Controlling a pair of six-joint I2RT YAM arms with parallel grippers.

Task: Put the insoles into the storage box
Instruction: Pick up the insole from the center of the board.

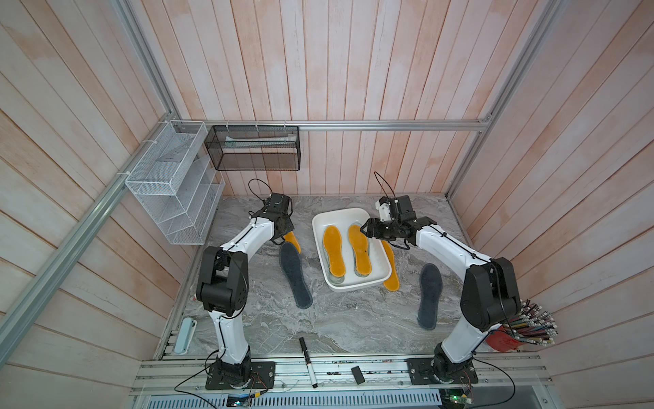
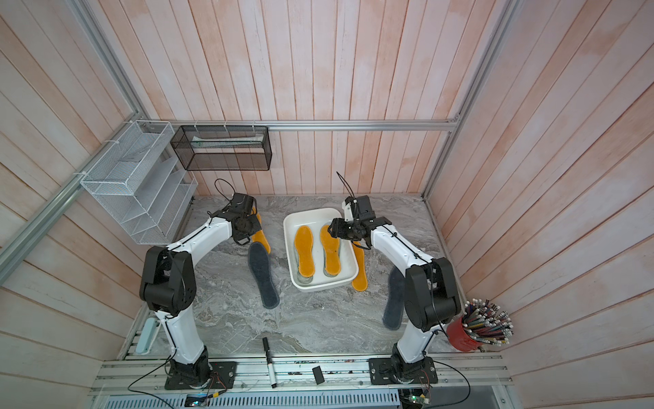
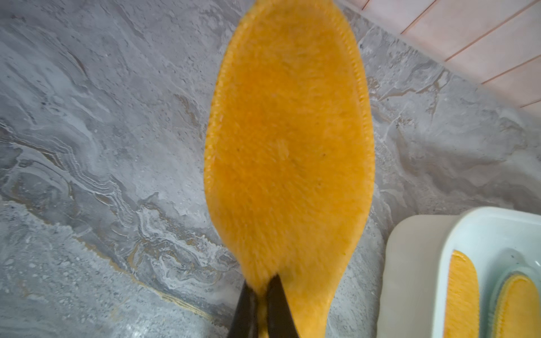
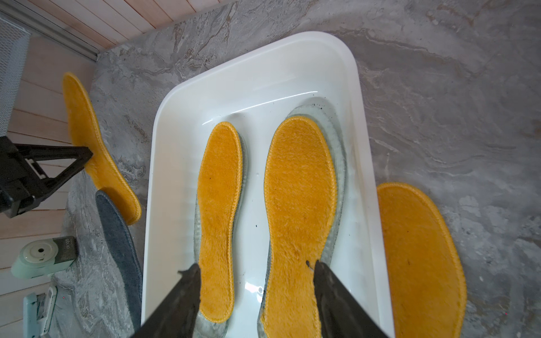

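Observation:
My left gripper (image 3: pixel 262 282) is shut on the edge of a mustard-yellow insole (image 3: pixel 289 146), left of the storage box (image 1: pixel 357 286); in a top view the arm hides most of this insole (image 1: pixel 293 241). The white box holds two yellow insoles (image 1: pixel 334 251) (image 1: pixel 359 249), each lying on a pale translucent one (image 4: pixel 336 164). My right gripper (image 4: pixel 257 269) hangs open over the box's far right part, with nothing between its fingers. Another yellow insole (image 1: pixel 391 271) lies on the table against the box's right side. Two dark grey insoles (image 1: pixel 295 276) (image 1: pixel 430 295) lie on either side.
A white wire rack (image 1: pixel 173 187) and a black mesh basket (image 1: pixel 254 148) hang at the back left. Near the front edge are a marker (image 1: pixel 308 361), a small black block (image 1: pixel 358 374) and a pale green device (image 1: pixel 184 334). A red cup of pencils (image 2: pixel 477 329) stands front right.

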